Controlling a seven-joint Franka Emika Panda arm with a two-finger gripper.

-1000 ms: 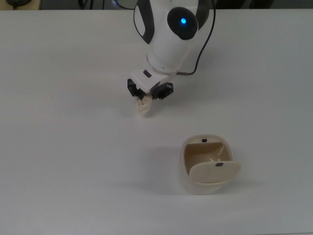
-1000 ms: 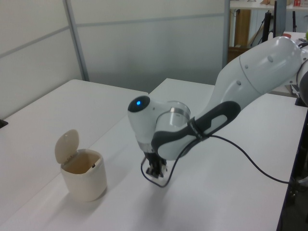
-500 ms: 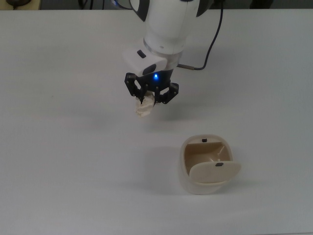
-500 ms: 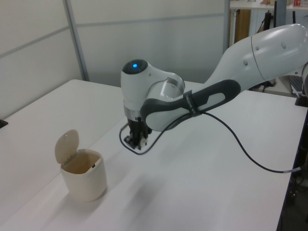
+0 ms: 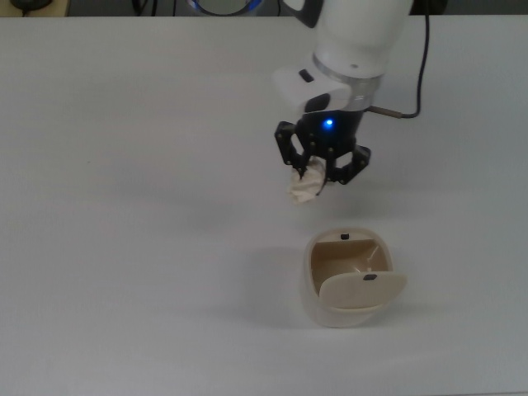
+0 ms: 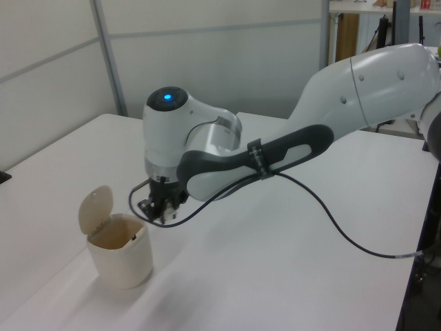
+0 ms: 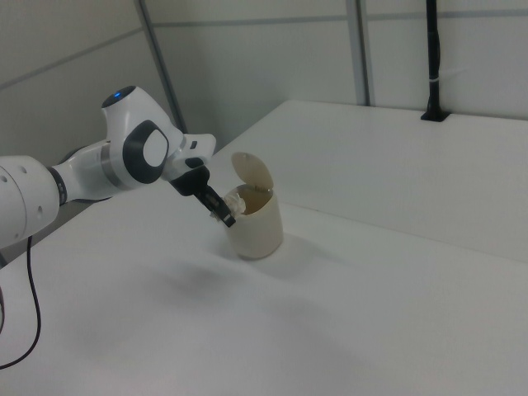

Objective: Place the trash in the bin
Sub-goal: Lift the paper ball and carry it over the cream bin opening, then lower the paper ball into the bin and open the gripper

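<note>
We hold trash (image 5: pixel 304 187) pinched in closed jaws, lifted off desk (image 5: pixel 124 247), at bin's (image 5: pixel 346 280) 11 o'clock in top view. Wad light, soft, crushable; grip mid-lump gently.

White surface (image 5: pixel 124 247) fills the top view, plain matte, w/ a seam running across it in the right view. Grey wall panels (image 6: pixel 220 62) stand behind the surface's far edge in the left view, split by a metal upright (image 6: pixel 108 55). In the right view, black pole (image 7: pixel 431 58) w/ a foot sits on the surface's far end. Wooden furniture (image 6: pixel 344 41) shows beyond the panels, left view.
</note>
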